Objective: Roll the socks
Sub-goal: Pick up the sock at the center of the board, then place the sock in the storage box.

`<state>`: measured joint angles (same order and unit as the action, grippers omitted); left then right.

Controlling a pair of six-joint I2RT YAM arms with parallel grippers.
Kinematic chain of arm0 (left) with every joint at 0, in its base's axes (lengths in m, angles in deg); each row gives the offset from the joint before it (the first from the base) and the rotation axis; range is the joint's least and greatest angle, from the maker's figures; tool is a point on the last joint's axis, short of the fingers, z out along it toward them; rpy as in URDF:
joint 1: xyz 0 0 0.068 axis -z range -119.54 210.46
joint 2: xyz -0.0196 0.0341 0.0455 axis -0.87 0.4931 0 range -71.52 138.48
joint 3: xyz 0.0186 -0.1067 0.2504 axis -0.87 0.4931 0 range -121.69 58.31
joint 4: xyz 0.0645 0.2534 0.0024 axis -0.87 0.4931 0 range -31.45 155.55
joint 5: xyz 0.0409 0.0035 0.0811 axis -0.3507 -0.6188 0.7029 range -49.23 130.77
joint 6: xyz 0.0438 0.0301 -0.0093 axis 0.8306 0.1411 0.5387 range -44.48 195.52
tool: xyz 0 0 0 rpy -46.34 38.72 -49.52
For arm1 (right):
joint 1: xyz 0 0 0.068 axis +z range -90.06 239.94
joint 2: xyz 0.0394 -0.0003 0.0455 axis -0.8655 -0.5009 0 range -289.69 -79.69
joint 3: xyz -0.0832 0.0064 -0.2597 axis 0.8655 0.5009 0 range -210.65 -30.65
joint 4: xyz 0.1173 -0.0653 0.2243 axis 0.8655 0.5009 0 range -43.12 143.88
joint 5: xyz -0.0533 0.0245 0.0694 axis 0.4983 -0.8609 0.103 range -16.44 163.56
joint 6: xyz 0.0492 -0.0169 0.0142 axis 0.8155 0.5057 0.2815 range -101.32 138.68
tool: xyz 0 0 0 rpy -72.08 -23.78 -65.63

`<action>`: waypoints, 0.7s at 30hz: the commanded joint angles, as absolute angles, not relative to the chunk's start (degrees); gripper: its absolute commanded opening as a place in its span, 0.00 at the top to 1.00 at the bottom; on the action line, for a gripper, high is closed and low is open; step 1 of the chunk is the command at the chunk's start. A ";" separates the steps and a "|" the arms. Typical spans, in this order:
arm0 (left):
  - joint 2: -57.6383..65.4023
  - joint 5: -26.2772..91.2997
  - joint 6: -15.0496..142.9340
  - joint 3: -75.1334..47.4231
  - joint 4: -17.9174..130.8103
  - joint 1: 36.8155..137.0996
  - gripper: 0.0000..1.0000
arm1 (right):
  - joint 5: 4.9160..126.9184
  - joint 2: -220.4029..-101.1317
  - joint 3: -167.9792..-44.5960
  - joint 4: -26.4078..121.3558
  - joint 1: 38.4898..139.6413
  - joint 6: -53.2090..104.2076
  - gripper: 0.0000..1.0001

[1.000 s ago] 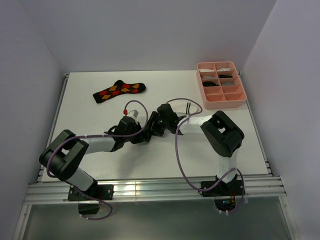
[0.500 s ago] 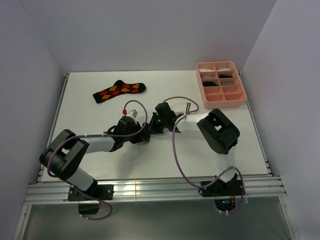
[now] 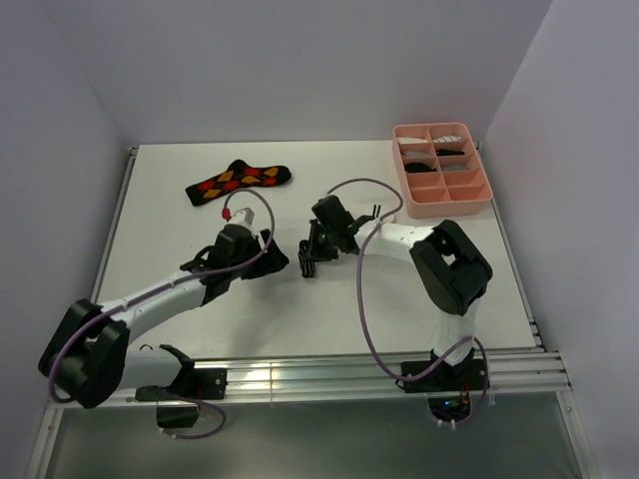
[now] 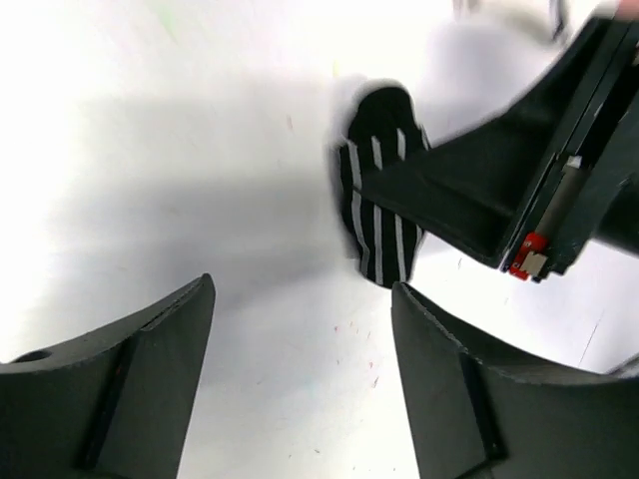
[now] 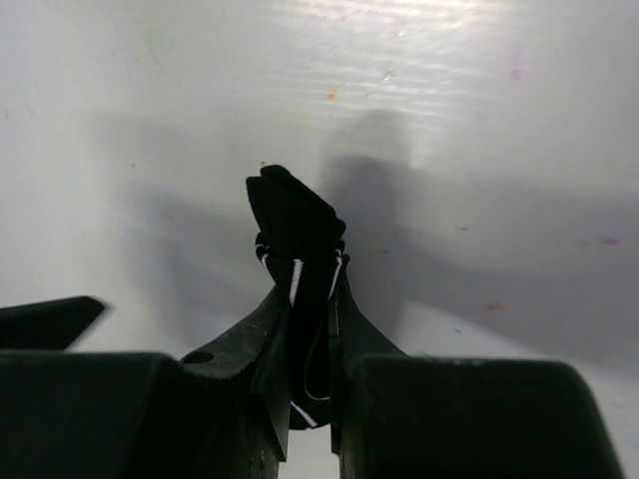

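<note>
A black sock with thin white stripes (image 5: 295, 225), bunched into a small bundle, is pinched between the jaws of my right gripper (image 5: 312, 289), which is shut on it just above the white table. In the left wrist view that striped sock (image 4: 377, 215) hangs from a right finger (image 4: 464, 190), ahead of my left gripper (image 4: 300, 299). The left gripper is open with only bare table between its fingers. From above, the left gripper (image 3: 270, 261) sits just left of the right gripper (image 3: 310, 257). An argyle sock (image 3: 238, 182) lies flat at the back left.
A pink compartment tray (image 3: 477, 200) stands at the back right, with white and dark fabric bundles in some cells. Cables loop over both arms. White walls close in the table on three sides.
My left gripper has opened, let go of the striped sock and pulled back to the left. My right gripper has closed on the sock bundle and holds it alone.
</note>
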<state>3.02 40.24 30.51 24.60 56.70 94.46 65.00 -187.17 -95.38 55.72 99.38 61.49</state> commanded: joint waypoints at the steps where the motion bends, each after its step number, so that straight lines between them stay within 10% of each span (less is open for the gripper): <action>1: -3.57 46.73 34.21 19.30 64.76 91.84 0.23 | 69.95 -182.17 -99.38 61.64 97.38 56.57 1.00; 21: -26.96 69.24 43.00 2.24 88.78 81.82 0.00 | 74.96 -174.69 -119.06 81.59 66.11 56.83 1.00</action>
<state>-25.26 63.43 40.82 4.58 85.18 82.06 73.22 -175.39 -115.03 77.77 70.29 55.28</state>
